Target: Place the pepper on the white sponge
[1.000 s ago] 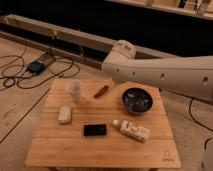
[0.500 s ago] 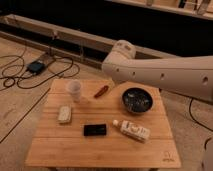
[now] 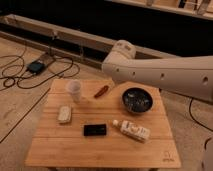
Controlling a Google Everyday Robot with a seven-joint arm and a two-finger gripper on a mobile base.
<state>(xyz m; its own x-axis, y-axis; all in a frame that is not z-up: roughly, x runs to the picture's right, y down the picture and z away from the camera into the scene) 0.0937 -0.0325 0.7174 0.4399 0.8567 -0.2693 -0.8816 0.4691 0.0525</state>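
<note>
Evidently the pepper [image 3: 101,91] lay on the desk [image 3: 100,147] near the cup [image 3: 74,90], apart from the white sponge [image 3: 64,113]. The claw, out of view beyond the arm [image 3: 165,75], stood wide and empty; reaching in might topple that cup.

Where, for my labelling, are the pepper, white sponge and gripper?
pepper [image 3: 101,91]: camera view, middle of its body.
white sponge [image 3: 65,113]: camera view, centre of its top face.
gripper: out of camera view; only the arm [image 3: 165,75] shows.
</note>
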